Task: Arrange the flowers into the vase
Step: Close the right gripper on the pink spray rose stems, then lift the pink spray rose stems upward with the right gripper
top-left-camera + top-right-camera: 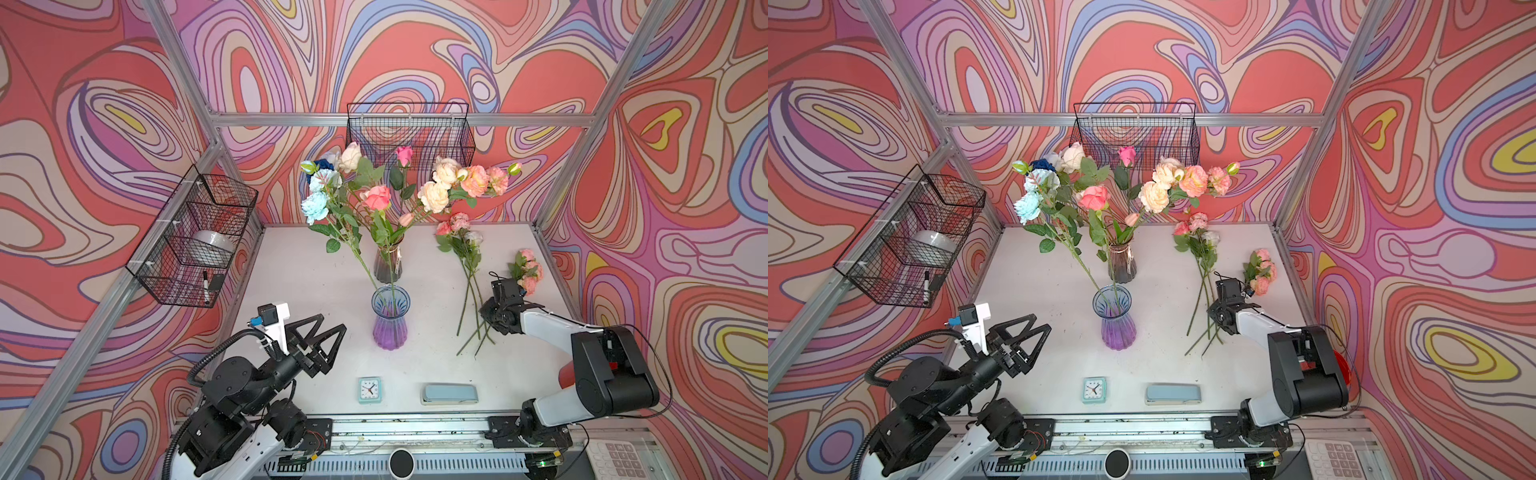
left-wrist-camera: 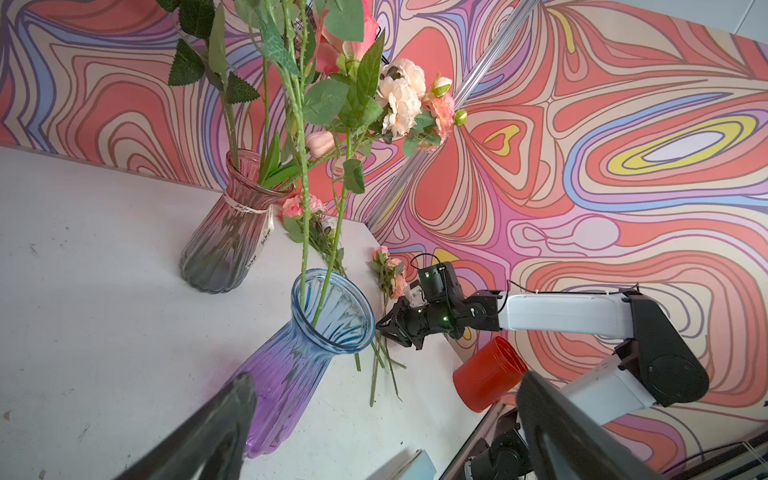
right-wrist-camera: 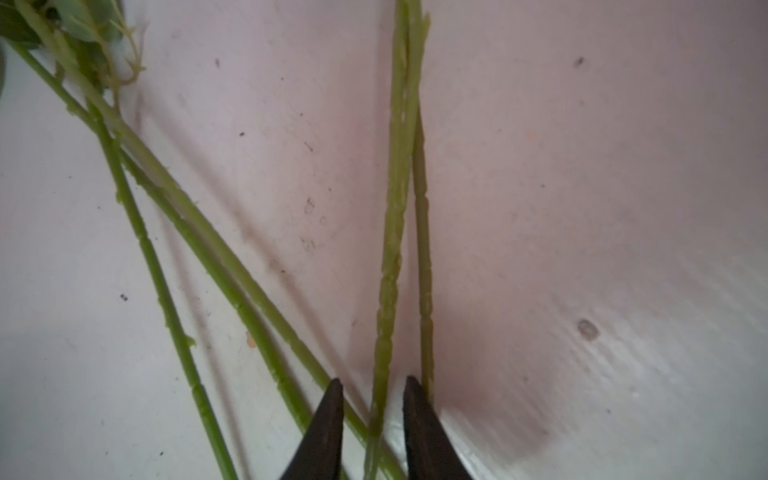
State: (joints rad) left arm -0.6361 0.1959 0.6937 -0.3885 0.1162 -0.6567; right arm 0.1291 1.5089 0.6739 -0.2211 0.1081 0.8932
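Tabletop seen from above. Most flowers stand in two glass vases, a smoky vase behind a blue-and-purple vase. A few loose flowers lie on the white table to my right. My right gripper is down over their bare stems, jaws narrowly apart with one stem between them, not clamped. My left gripper hangs wide open and empty near the blue-and-purple vase. My worry: a thinner stem touches the chosen one and could get pinched too, and gripping so near the cut end may let the head swing
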